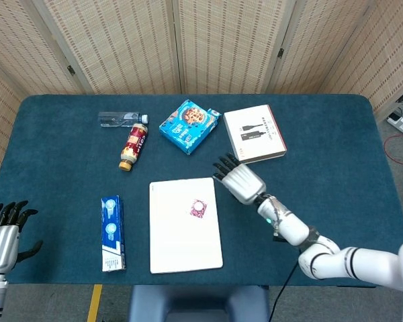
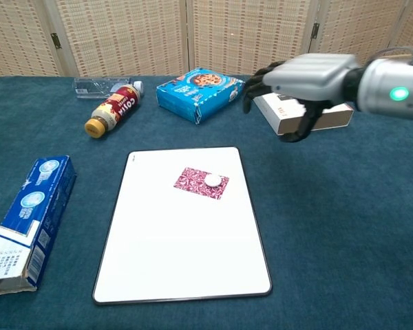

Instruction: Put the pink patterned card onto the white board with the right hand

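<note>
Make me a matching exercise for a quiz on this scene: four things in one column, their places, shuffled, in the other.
Things:
1. pink patterned card
2. toothpaste box
3. cookie box
4. right hand

Places:
A. beyond the white board's far edge
B. raised above the table, off the board
C. lying on the white board
D. left of the board

Pairs: 1-C, 2-D, 3-A, 4-B
</note>
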{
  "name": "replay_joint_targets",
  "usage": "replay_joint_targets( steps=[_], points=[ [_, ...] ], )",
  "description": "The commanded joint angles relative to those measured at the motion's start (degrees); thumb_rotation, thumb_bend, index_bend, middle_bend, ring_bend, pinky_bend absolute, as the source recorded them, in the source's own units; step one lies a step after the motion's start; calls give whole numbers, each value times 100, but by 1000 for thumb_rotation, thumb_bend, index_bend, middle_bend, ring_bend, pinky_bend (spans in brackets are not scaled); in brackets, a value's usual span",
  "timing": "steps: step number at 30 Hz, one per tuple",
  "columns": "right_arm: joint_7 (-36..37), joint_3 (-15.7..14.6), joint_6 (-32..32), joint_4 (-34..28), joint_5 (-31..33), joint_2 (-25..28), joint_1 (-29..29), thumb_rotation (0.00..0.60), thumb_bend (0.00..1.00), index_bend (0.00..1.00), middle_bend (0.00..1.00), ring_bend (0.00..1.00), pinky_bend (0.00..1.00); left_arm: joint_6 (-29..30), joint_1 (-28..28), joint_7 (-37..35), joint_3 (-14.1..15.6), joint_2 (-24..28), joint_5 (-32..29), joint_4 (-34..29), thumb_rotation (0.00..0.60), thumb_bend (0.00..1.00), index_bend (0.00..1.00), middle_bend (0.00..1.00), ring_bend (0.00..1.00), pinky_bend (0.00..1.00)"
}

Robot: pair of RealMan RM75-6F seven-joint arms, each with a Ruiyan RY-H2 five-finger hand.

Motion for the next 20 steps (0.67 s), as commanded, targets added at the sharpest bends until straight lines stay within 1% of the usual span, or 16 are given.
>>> replay_joint_targets(
  steps=[1,6,11,15,20],
  points=[
    [132,-339,852,-554,-277,629,-746,600,329,221,121,0,0,-43,-56,42,-32,-29,8,20,600,263,287,160,122,0],
    [503,-621,1755,-777,-583,1082,-1554,600,328,183,121,0,0,-61,-137,68,-101,-105,10,39,600,264,283,161,122,0],
    [1116,-828,2739,-740,-792,1362,-2476,600,329,176,122,2,0,-78,-197,130,-151,-183,-24,36,600,264,278,161,122,0],
    [1670,-942,3274,-639,-874,1461,-3096,600,328,176,122,8,0,-55,-246,189,-188,-275,-1,35,600,263,273,161,123,0],
    [2018,-976,3801,-479,-1054,1445,-3665,600,329,175,123,8,0,-42,-320,322,-220,-377,42,15,600,264,268,161,123,0]
  ],
)
